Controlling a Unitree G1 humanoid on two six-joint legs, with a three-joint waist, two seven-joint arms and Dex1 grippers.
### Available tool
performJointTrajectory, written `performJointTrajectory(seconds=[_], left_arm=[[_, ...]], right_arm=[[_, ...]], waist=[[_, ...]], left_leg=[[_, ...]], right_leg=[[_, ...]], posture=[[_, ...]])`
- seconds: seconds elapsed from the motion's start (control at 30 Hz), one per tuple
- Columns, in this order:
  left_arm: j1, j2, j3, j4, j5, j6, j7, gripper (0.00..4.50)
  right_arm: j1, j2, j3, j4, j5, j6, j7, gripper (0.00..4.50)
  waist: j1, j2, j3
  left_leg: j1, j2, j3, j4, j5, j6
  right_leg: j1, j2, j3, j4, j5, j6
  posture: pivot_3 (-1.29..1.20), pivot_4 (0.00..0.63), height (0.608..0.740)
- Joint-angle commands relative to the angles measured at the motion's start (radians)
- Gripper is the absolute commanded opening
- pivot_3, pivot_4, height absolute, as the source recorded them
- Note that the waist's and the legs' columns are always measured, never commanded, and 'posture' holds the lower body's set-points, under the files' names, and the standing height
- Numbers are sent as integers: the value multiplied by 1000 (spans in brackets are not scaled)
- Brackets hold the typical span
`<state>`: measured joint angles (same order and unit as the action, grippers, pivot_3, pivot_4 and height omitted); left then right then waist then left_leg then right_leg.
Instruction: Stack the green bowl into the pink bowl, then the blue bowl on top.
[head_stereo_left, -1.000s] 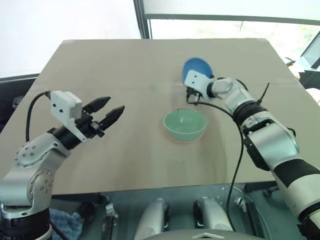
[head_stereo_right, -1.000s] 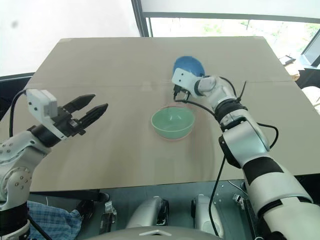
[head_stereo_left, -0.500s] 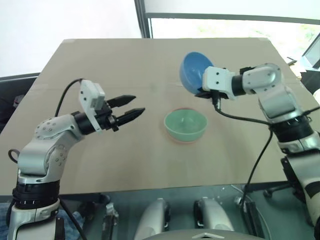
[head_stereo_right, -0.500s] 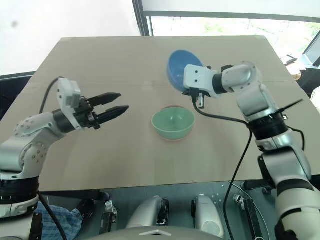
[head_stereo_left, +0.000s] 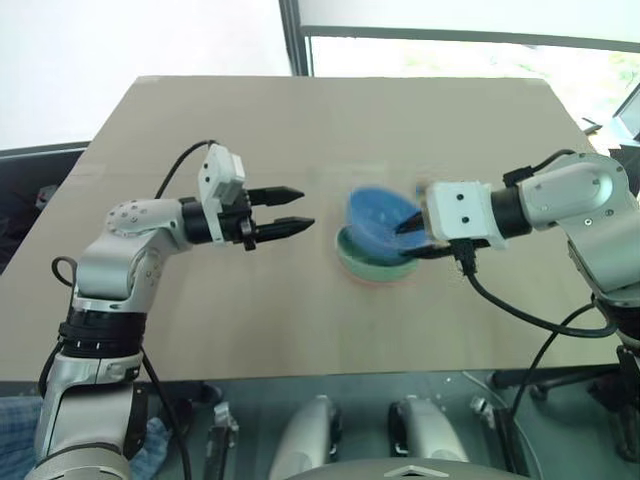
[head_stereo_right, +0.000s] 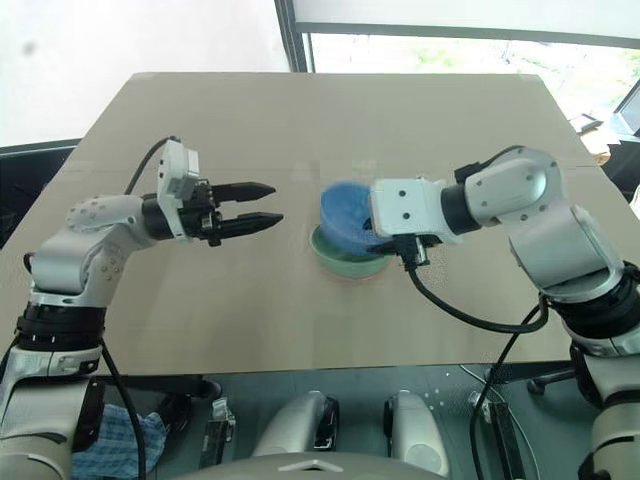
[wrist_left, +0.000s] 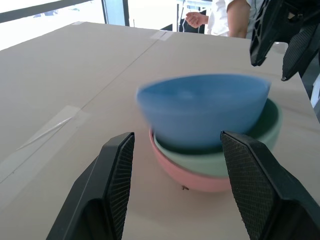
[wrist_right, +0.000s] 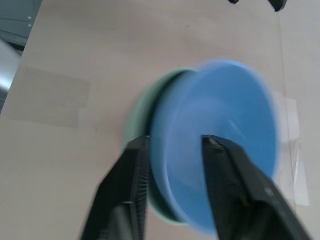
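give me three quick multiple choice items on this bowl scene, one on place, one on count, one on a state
1. Where is the blue bowl?
A. in the green bowl's mouth
B. alone at the table's far edge
C. under the pink bowl

2. How many bowls show?
A. one
B. two
C. three

3. The left gripper is:
A. open, empty
B. shut on the pink bowl
C. shut on a cable

Key: 1 A, it sits blurred in the green bowl. 2 C, blue, green and the pink bowl. 3 A, its fingers stand apart beside the stack.
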<state>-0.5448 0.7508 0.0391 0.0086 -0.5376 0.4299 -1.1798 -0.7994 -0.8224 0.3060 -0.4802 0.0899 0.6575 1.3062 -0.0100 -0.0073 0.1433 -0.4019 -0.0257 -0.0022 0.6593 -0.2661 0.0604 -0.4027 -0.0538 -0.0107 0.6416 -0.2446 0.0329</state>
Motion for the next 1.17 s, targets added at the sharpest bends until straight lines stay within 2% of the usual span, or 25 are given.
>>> performJointTrajectory(seconds=[0.03, 0.1, 0.13, 0.3, 0.37, 0.47, 0.6, 0.77, 1.17], left_arm=[[-25, -4, 4, 3, 8, -20, -17, 2913], [-20, -9, 0, -2, 14, -24, -16, 2913], [-14, -11, 1, -10, 15, -26, -13, 2913], [67, -16, 14, -86, 38, -27, 53, 2913], [119, -22, 18, -123, 59, -30, 101, 2913], [173, -26, 35, -165, 66, -40, 135, 2913], [258, -24, 87, -219, 34, -17, 178, 2913], [330, -12, 115, -244, 36, -28, 185, 2913], [414, -6, 170, -289, 39, -54, 201, 2913]], right_arm=[[1, -2, -56, -59, 32, 79, -59, 3320], [11, -2, -91, -73, 77, 147, -79, 4199], [19, 4, -123, -77, 109, 190, -94, 4431], [137, 35, -410, -53, 271, 314, -172, 4431], [250, 25, -535, -32, 298, 277, -172, 4431], [400, -3, -643, -24, 305, 223, -148, 4431], [602, 39, -797, 22, 353, 39, -110, 4431], [750, 10, -848, 114, 353, -148, -37, 4431], [781, -76, -832, 232, 421, -256, -5, 4431]], waist=[[0, 0, 0], [0, 0, 0], [1, 0, 0], [3, -1, -1], [4, -1, -1], [17, -2, -1], [25, -2, -1], [24, -1, -1], [26, 0, -1]], left_leg=[[0, 0, 0, 0, 0, 0], [0, 0, 0, 1, 0, 0], [0, 0, 0, 1, 0, 0], [-1, 0, 0, 2, -1, 1], [0, 0, 0, 2, -1, 1], [0, 0, 0, 1, -2, 3], [-2, 0, 0, 2, -2, 4], [5, 1, 1, 3, -4, 7], [4, 1, 1, 5, -5, 8]], right_leg=[[0, 0, 0, 0, 0, 0], [0, 0, 0, 0, 0, 0], [0, 0, 0, 0, 0, 0], [0, -1, 0, 0, 0, 0], [0, 0, 0, 0, 0, 0], [1, -1, 0, -1, 0, 0], [0, -1, 0, -1, 0, 0], [7, -1, 0, -1, 0, 0], [7, -1, 0, -1, 0, 0]], posture=[[0, 150, 740], [0, 150, 740], [0, 150, 740], [0, 150, 740], [0, 150, 740], [0, 150, 740], [0, 150, 740], [0, 150, 740], [0, 150, 740]])
